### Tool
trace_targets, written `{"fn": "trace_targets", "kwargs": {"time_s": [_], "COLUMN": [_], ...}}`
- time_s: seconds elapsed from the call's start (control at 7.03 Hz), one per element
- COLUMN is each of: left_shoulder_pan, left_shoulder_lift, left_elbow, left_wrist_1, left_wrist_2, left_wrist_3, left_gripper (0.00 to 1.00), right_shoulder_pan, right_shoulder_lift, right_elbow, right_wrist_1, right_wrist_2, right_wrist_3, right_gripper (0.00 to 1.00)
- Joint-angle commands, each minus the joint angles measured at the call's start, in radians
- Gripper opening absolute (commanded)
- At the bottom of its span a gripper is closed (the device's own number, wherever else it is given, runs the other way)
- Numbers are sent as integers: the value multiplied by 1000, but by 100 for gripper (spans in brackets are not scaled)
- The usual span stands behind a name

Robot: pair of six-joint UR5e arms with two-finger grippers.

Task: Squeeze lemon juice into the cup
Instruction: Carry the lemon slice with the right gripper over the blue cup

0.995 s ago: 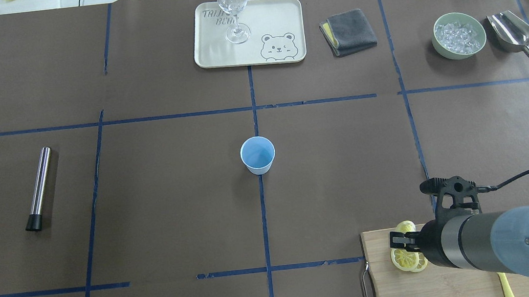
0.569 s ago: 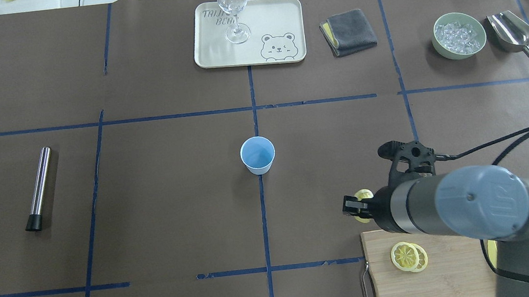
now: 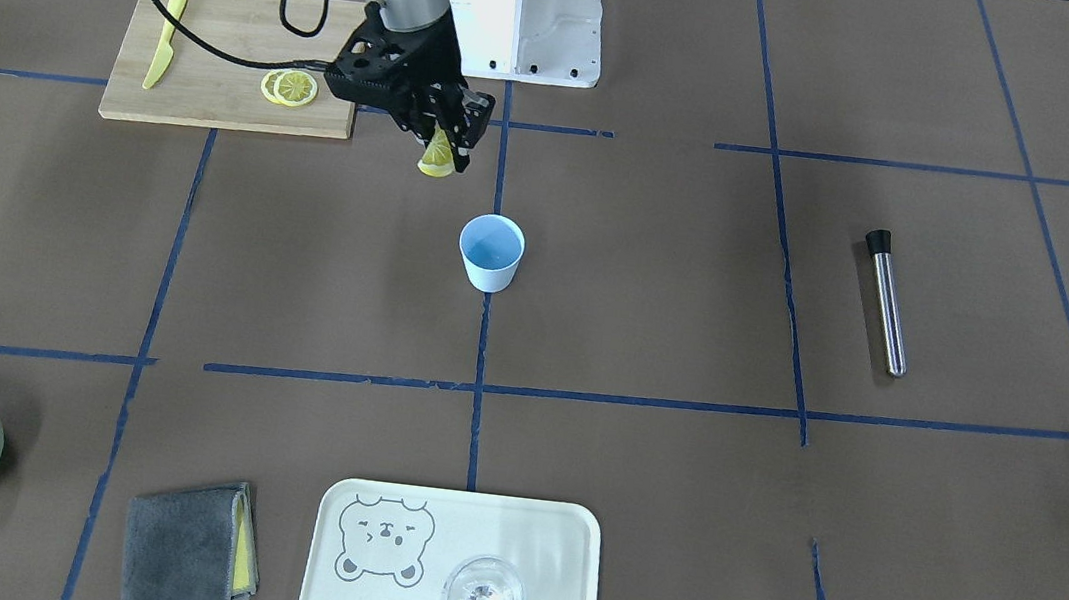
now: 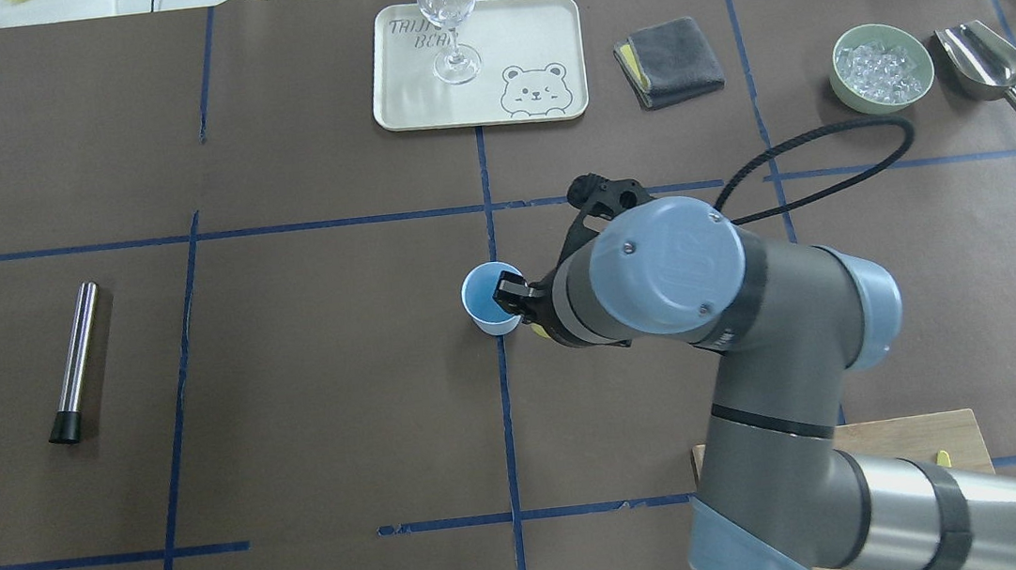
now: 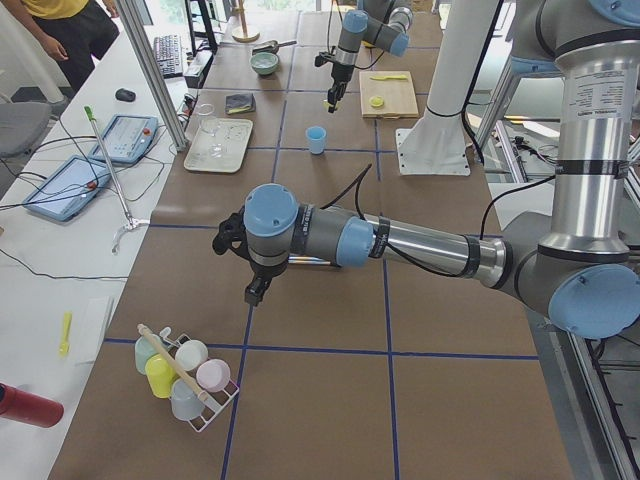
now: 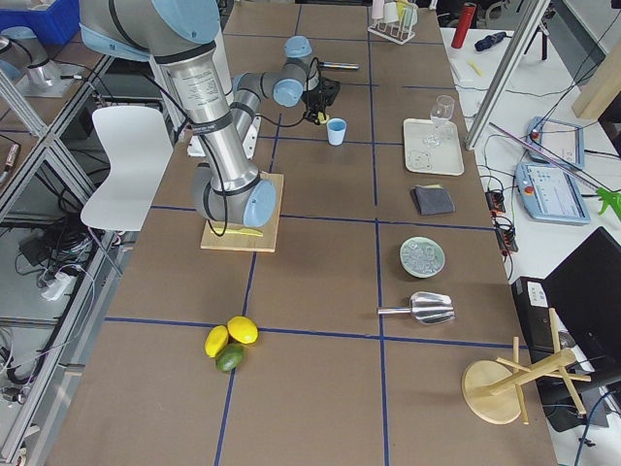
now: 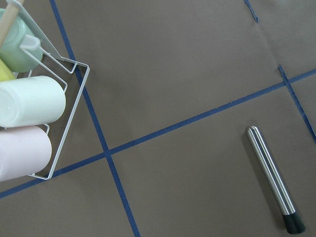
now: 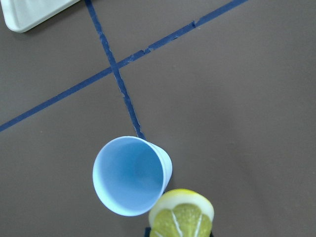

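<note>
Lemon (image 8: 181, 215) is pinched in the right gripper (image 3: 446, 151) jaws, raised just beside the cup (image 8: 131, 175) rim and not yet over its mouth. Centre it over the mouth before squeezing, and don't clip the rim. 2 spare slices (image 3: 289, 87) sit on the board (image 3: 214, 108), near right. Left gripper (image 5: 258, 290): can't tell the jaw state.

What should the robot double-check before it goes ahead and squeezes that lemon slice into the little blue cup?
1. Hold on the lemon: ok, it is pinched between the right arm's fingers.
2. Is the cup upright: ok, its mouth faces up.
3. Room in the cup: ok, it looks empty inside.
4. Is the lemon above the cup's mouth: not ok, the right wrist view shows it just outside the rim.
5. Is the left arm out of the way: ok, it is far from the cup.
6. Is the grip firm enough to squeeze: cannot tell.
</note>
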Motion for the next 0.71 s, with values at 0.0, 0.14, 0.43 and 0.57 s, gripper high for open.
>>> {"fn": "trace_targets", "kwargs": {"time_s": [0.0, 0.14, 0.43, 0.57], "left_shoulder_pan": [0, 0, 0, 0], "left_shoulder_lift": [0, 0, 0, 0], "left_elbow": [2, 2, 2, 2], "left_wrist_1": [-3, -3, -5, -5], "left_wrist_2": [0, 0, 0, 0], "left_wrist_3": [0, 0, 0, 0], "left_gripper": [100, 100, 100, 100], "right_shoulder_pan": [19, 21, 24, 25], "right_shoulder_lift": [101, 118, 120, 125], "right_elbow": [-156, -198, -214, -218], "right_wrist_1": [30, 53, 53, 54], "right_wrist_2": [-2, -2, -2, -2], "right_wrist_3": [21, 21, 21, 20], "right_gripper": [27, 29, 37, 40]}}
